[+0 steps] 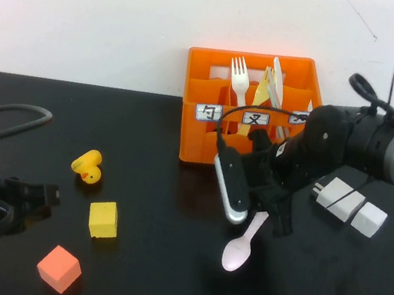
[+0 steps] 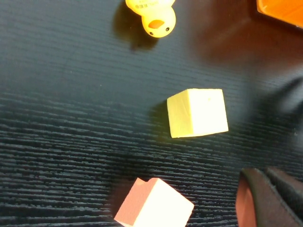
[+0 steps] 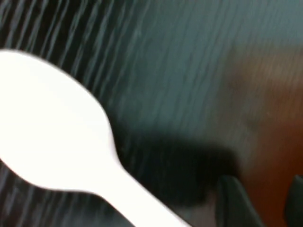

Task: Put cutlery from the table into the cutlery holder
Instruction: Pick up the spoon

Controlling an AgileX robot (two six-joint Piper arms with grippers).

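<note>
Fingers of the right gripper [image 1: 270, 214] are closing on the handle of the white spoon [image 1: 238, 251], whose bowl lies on the middle of the black table [image 1: 160, 278]. Pinch the handle tight, lift the spoon, then drop it into the orange cutlery holder [image 1: 202, 137] by the back edge. The arm reaches in from the right edge, bent down. The left gripper [image 1: 38, 195] rests near the left edge; I cannot tell if it is open.

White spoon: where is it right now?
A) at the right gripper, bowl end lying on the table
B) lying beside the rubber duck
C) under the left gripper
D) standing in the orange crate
A: the spoon lies on the table by the right gripper, in front of the orange crate; the left gripper sits far left.
</note>
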